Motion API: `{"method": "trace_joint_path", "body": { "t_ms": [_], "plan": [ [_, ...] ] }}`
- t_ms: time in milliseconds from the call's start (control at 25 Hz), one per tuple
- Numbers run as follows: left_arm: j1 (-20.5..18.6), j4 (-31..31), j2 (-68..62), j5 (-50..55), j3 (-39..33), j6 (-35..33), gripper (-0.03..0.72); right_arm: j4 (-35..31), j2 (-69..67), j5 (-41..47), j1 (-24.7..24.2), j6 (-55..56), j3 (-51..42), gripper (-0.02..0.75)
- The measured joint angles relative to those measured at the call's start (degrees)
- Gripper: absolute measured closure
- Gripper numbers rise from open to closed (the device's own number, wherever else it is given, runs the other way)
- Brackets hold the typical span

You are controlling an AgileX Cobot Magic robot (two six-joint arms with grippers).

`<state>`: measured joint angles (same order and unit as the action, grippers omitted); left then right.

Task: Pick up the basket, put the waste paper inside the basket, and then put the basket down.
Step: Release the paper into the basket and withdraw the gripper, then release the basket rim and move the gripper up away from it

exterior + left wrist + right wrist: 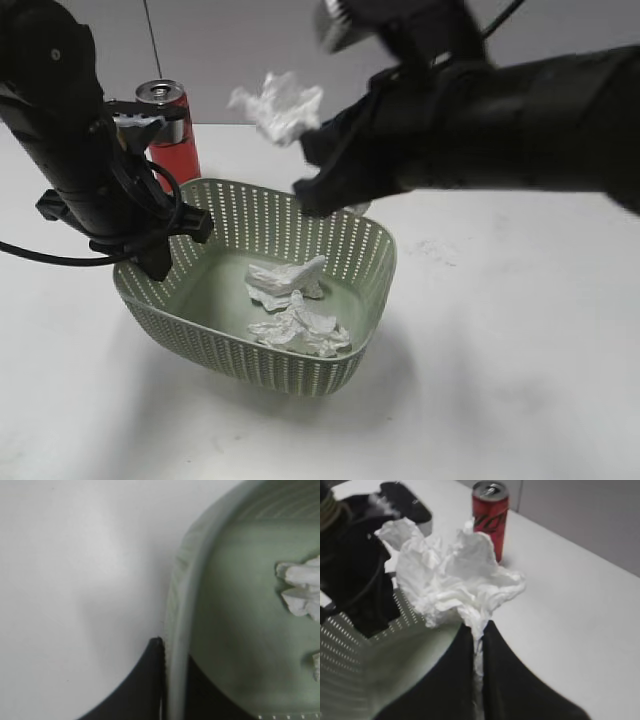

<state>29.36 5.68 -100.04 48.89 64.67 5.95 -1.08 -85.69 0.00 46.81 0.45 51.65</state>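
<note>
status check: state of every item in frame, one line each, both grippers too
basket: tilted, held by its left rim, two paper wads inside
waste paper wad: pinched in the air above the basket's far side
two wads in basket: lying loose on the basket floor
red can: upright behind the basket
left gripper: shut on the basket rim
right gripper: shut on the wad
</note>
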Motion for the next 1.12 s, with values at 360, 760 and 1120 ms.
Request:
{"method": "trace_joint_path", "body": {
  "t_ms": [360, 760, 1120],
  "plan": [
    [0.0, 0.0, 0.0, -0.17, 0.0, 0.0, 0.689, 0.67, -8.04, 0.73, 2.62, -2.39, 0.6, 0.275],
    [0.0, 0.41, 0.0, -1.63, 0.0, 2.81, 0.689, 3.82, -4.78, 19.55, -9.27, -0.45, 10.95, 0.201],
    [-1.51, 1.02, -4.23, -4.76, 6.73, 4.92, 0.689, 4.31, -3.72, 50.15, -26.29, -0.45, 20.42, 0.228]
  ]
}}
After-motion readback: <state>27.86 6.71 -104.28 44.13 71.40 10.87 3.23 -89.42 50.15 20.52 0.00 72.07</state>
